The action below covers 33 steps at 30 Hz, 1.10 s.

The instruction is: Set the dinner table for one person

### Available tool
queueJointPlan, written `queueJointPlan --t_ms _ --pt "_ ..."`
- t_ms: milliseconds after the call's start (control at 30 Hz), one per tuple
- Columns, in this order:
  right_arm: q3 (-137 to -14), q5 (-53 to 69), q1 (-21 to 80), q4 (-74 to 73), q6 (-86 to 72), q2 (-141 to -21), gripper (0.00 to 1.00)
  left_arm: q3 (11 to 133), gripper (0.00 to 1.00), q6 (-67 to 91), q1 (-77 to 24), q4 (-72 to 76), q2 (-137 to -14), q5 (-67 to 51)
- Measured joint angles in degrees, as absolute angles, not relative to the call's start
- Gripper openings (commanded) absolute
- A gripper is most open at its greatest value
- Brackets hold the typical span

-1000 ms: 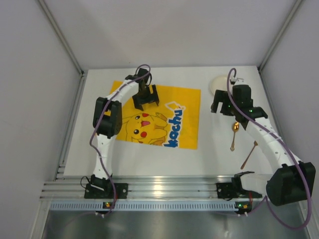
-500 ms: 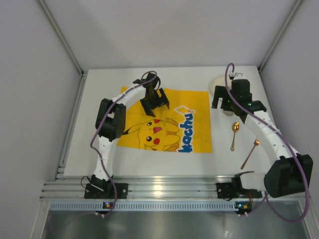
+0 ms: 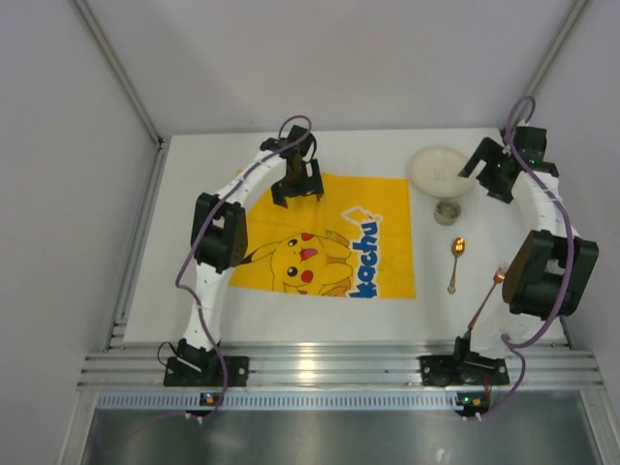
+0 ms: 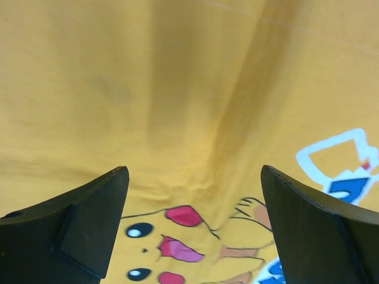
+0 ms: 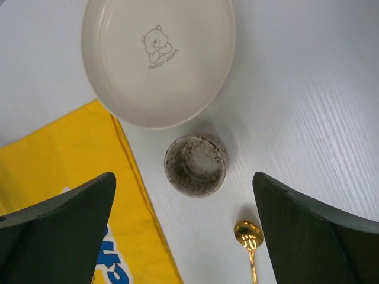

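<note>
Across the middle of the dinner table [image 3: 368,150], a large plain white matte rectangular tabletop edged on the near side by a ribbed aluminium rail [image 3: 320,363], a yellow rectangular cloth mat [image 3: 339,213] printed with a Pikachu and blue lettering is spread flat, with a few soft creases seen in the left wrist view [image 4: 189,89]. The tabletop fills the floor of the enclosure, and both arm bases are bolted at its near edge.

The left gripper [image 3: 296,197] is held over the far edge of the mat. Its jaws are spread wide and nothing is caught between them; in the left wrist view [image 4: 193,171] only cloth is seen in the gap.

The right gripper [image 3: 487,176] is raised at the far right corner of the table, just beside a cream oval ceramic plate [image 3: 439,167] marked with a small bear drawing [image 5: 157,59]. Its jaws are likewise parted fully and nothing is gripped [image 5: 183,177].

A small round speckled beige cup [image 3: 447,211] is placed upright just near of the plate, close to the mat's right edge [image 5: 53,154] but apart from it. A gold metal spoon [image 3: 455,262] is laid on bare table nearer still, its bowl towards the cup [image 5: 249,234]. To its right a slim copper-coloured utensil [image 3: 484,300] lies at a slant, partly hidden by the right arm; its type cannot be told.
</note>
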<state>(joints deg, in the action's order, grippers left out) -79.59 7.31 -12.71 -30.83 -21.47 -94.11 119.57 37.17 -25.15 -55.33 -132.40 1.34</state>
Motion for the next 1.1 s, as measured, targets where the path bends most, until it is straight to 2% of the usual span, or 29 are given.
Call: queueJointPlan --t_ms 200,467,767,967,1100 --pt "-81.4 11.8 -15.2 -31.3 -23.3 -100.7 1.0 113.1 0.99 31.0 -22.7 -55.3 -131.6 8.5" --pt "-81.4 13.1 -15.4 -29.3 -23.6 -104.8 1.0 100.1 0.98 30.2 -13.9 -51.2 -126.1 6.3" --pt "-81.4 13.1 -15.5 -21.7 -25.4 -109.3 1.0 91.3 0.98 31.4 -11.4 -48.2 -120.6 5.5" --pt "-81.4 13.0 -15.6 -16.5 -28.6 -114.1 0.91 93.3 0.99 30.3 -11.4 -49.5 -121.1 5.4" --pt "-81.4 13.0 -15.5 -13.7 -30.7 -117.3 0.79 97.4 0.98 29.3 -11.4 -50.4 -121.7 5.4"
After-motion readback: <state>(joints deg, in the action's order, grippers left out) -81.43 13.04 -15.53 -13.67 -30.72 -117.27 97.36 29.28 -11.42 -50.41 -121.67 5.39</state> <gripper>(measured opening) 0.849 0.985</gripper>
